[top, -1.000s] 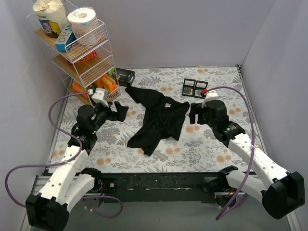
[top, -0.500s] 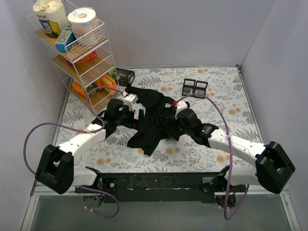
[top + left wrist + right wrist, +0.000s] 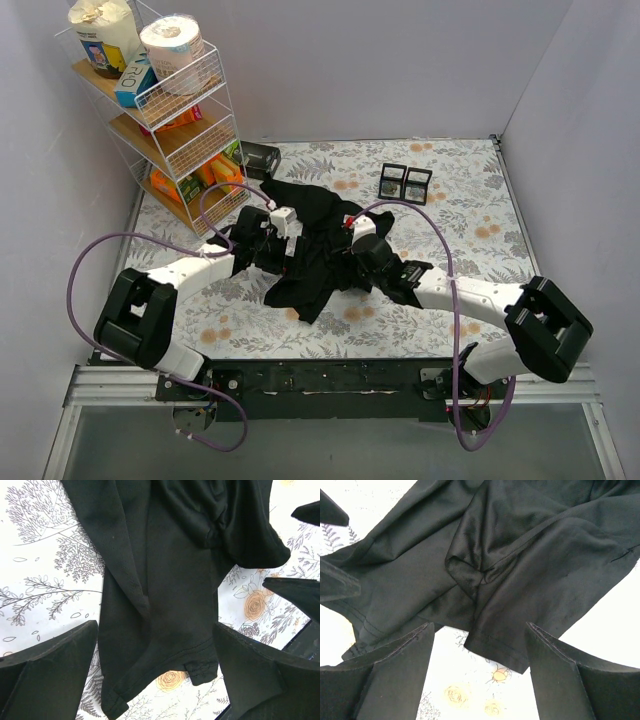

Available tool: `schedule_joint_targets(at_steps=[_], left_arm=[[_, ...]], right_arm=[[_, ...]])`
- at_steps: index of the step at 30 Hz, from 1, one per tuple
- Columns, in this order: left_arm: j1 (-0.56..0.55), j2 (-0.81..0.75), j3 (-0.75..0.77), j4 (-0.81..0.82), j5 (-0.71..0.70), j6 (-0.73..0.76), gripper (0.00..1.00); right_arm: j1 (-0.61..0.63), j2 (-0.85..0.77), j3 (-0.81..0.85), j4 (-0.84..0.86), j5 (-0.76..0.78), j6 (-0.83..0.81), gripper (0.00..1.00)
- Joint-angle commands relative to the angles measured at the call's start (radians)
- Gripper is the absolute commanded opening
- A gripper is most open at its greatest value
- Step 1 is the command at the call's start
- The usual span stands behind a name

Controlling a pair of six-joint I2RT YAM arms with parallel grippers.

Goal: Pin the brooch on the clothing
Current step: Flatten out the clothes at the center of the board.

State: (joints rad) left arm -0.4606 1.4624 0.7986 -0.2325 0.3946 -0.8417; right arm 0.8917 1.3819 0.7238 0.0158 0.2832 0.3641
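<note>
My left tool (image 3: 287,255) and my right tool (image 3: 347,268) hang low over the crumpled black T-shirt (image 3: 312,205), facing each other across its folds. Two small black frame boxes (image 3: 405,182) sit farther back on the floral bench (image 3: 450,205). A stocked wire rack (image 3: 180,120) stands far left.

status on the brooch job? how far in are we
Early. Done: nothing yet; no brooch shows on the T-shirt, which lies crumpled. In hand: the left gripper and right gripper both hover over the fabric, jaws open, holding nothing. Left: grip and spread the shirt, get the brooch (not visible in any view), then pin it on.
</note>
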Motion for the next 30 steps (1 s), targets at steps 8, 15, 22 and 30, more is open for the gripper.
schedule_joint_targets(at_steps=[8,15,22,30], left_arm=[[-0.006,0.078,0.051,-0.007,0.108,-0.010,0.79],[-0.004,0.124,0.065,-0.008,0.151,-0.020,0.21],[-0.006,0.092,0.060,-0.001,0.098,-0.023,0.00],[-0.006,-0.009,0.048,-0.025,-0.132,-0.010,0.00]], right_arm=[[0.012,0.081,0.000,0.115,0.106,0.001,0.72],[0.012,0.108,0.009,0.104,0.114,0.003,0.23],[0.012,0.066,0.009,0.073,0.123,0.003,0.01],[0.010,-0.058,0.022,-0.100,0.206,0.007,0.01]])
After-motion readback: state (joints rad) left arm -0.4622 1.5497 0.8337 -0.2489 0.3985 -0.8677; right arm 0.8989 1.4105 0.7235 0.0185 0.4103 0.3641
